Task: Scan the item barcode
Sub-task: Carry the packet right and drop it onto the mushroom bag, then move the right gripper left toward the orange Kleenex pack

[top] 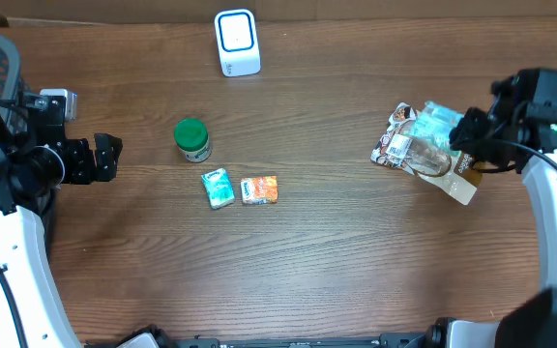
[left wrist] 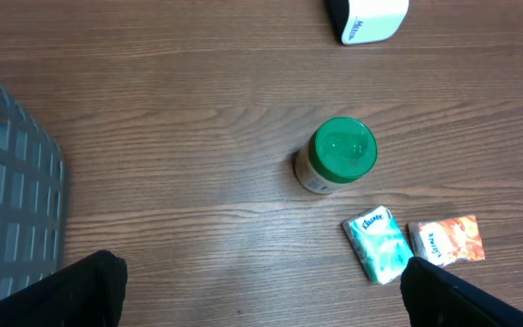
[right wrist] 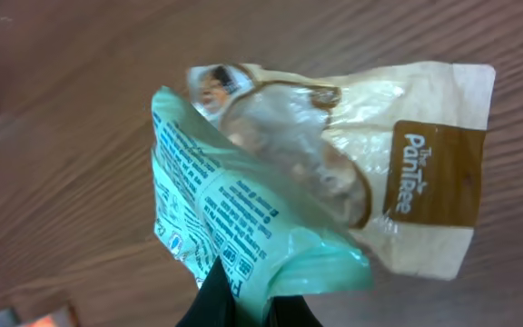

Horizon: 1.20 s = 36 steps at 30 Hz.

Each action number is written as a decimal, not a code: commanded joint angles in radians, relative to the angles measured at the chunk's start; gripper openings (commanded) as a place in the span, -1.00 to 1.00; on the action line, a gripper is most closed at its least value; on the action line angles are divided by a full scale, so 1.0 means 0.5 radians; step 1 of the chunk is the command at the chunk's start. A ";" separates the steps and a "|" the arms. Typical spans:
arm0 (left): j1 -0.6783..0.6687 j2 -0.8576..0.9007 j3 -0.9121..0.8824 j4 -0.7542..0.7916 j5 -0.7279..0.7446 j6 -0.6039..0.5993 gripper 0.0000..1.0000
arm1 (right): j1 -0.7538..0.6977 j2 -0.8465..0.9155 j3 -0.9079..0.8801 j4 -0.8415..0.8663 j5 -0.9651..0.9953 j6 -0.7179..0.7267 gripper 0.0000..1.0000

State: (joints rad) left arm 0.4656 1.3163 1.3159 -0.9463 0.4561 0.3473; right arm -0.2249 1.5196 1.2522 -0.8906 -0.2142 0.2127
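The wooden table (top: 337, 261) fills the scene. A grey mesh basket (left wrist: 7, 200) sits at its far left. At the right lies a clear-windowed bag (right wrist: 425, 182) with a brown label reading "The PanTree".

The right claw (right wrist: 243, 307) is clenched on one corner of the packet (right wrist: 216, 209), at the right side of the table. From the fingertips the packet spreads leftward, over the right part of the bag. It is mint green, crinkled plastic, with white panels of small blue print facing the wrist camera. No barcode can be made out among the folds. Whether it rests on the bag or hangs just above it, I cannot tell.

The left claw (top: 109, 158) hangs released at the left, its fingers wide apart with nothing between them.

The white scanner (top: 237, 43), with a blue-rimmed face, stands far middle, well apart from the packet. A green-lidded jar (top: 192, 139) stands left of centre. Just near of it lie a teal pack (top: 218, 188) and an orange pack (top: 260, 190), side by side.
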 commanded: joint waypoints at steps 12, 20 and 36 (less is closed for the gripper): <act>0.011 0.008 0.003 0.003 0.009 0.016 0.99 | -0.080 0.211 -0.169 0.333 -0.025 0.054 0.46; 0.011 0.008 0.003 0.002 0.009 0.016 0.99 | 0.027 0.208 0.224 -0.074 -0.185 0.031 0.53; 0.011 0.008 0.003 0.002 0.009 0.016 0.99 | 0.883 0.323 0.310 -0.090 -0.465 0.049 0.15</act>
State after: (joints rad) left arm 0.4656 1.3163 1.3159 -0.9463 0.4561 0.3473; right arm 0.1604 1.6501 1.4044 -0.9497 -0.4324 0.2325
